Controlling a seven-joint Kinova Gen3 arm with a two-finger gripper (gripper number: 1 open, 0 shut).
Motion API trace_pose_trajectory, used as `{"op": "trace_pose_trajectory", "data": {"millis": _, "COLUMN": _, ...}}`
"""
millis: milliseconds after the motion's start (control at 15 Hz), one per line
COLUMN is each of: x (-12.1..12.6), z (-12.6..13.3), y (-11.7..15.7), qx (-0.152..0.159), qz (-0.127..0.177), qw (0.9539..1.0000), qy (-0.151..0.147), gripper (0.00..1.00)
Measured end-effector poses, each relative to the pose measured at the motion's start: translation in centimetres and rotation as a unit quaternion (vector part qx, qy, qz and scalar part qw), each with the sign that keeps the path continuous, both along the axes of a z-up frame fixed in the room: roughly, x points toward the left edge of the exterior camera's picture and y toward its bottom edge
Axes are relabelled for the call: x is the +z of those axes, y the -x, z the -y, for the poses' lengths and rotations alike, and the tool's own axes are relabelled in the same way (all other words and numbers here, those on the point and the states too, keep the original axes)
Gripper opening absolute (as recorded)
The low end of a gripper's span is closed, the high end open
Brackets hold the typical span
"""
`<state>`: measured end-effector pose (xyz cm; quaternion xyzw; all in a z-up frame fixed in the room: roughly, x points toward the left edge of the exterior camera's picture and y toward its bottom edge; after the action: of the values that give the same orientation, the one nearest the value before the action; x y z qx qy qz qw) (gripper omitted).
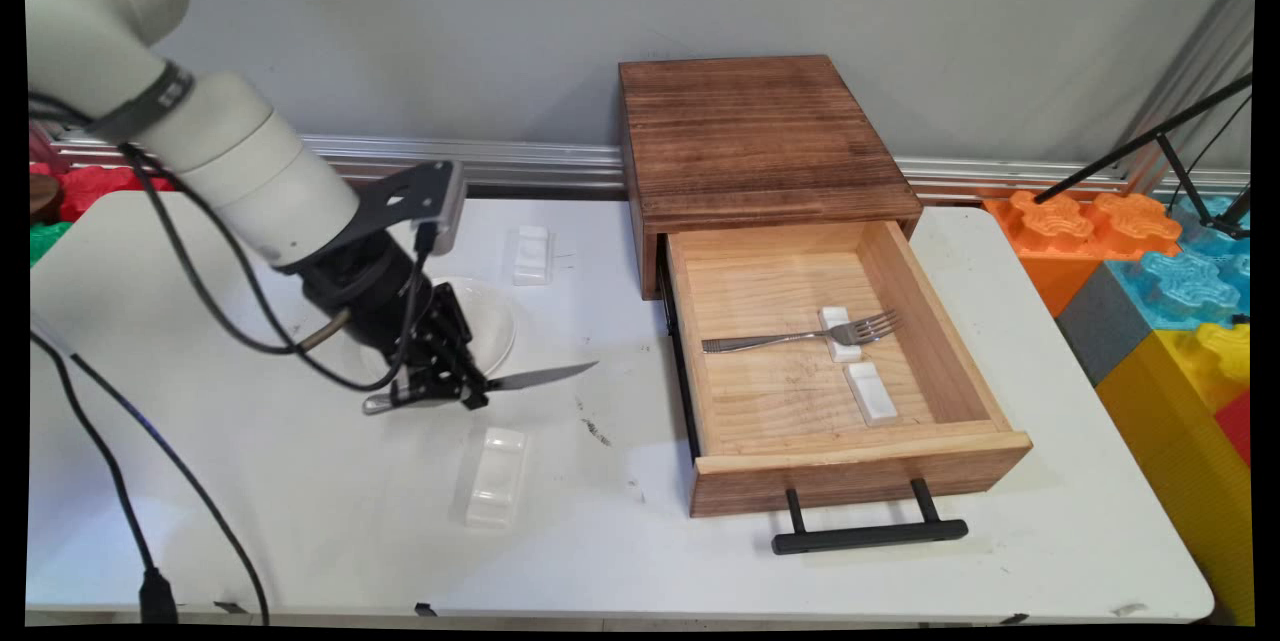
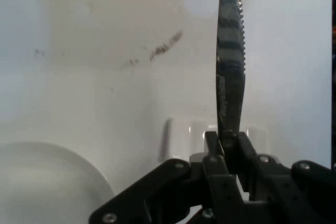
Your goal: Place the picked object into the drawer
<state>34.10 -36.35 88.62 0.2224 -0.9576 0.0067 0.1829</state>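
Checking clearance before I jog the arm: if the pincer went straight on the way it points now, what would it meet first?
Probably the white table: the black pincer, shut on a serrated steel knife, points down. A clear plastic rest lies just beyond it, though depth is unclear.

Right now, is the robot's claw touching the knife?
Touching. In the hand view the gripper has its fingers closed on the knife; the main view shows it held above the table.

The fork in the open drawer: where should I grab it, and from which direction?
Probably best from straight above, on the fork's bare handle between its left end and the white rest propping its neck. The drawer walls block any sideways approach, and the raised neck seems to leave finger room under the handle. The gripper holds a knife.
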Motion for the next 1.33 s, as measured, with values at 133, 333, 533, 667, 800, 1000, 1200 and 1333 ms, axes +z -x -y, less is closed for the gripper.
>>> {"op": "trace_pose_trajectory", "data": {"millis": 133, "x": 0.8, "z": 0.7, "y": 0.9, "qx": 0.002, "qz": -0.005, "qw": 1.0, "qy": 0.002, "gripper": 0.0}}
{"op": "trace_pose_trajectory", "data": {"millis": 333, "x": 2.0, "z": 1.8, "y": 2.5, "qx": 0.005, "qz": -0.013, "qw": 0.9999, "qy": 0.005, "gripper": 0.0}}
{"op": "trace_pose_trajectory", "data": {"millis": 533, "x": 3.2, "z": 3.1, "y": 4.6, "qx": 0.007, "qz": -0.024, "qw": 0.9996, "qy": 0.008, "gripper": 0.0}}
{"op": "trace_pose_trajectory", "data": {"millis": 667, "x": 3.7, "z": 3.8, "y": 5.7, "qx": 0.005, "qz": -0.031, "qw": 0.9995, "qy": 0.011, "gripper": 0.0}}
{"op": "trace_pose_trajectory", "data": {"millis": 800, "x": 4.2, "z": 4.6, "y": 7.2, "qx": -0.001, "qz": -0.038, "qw": 0.9992, "qy": 0.015, "gripper": 0.0}}
{"op": "trace_pose_trajectory", "data": {"millis": 1000, "x": 4.5, "z": 5.7, "y": 9.1, "qx": -0.01, "qz": -0.046, "qw": 0.9987, "qy": 0.021, "gripper": 0.0}}
{"op": "trace_pose_trajectory", "data": {"millis": 1200, "x": 4.7, "z": 6.8, "y": 10.9, "qx": -0.018, "qz": -0.052, "qw": 0.9982, "qy": 0.025, "gripper": 0.0}}
{"op": "trace_pose_trajectory", "data": {"millis": 1333, "x": 4.7, "z": 7.5, "y": 12.3, "qx": -0.022, "qz": -0.056, "qw": 0.9978, "qy": 0.027, "gripper": 0.0}}
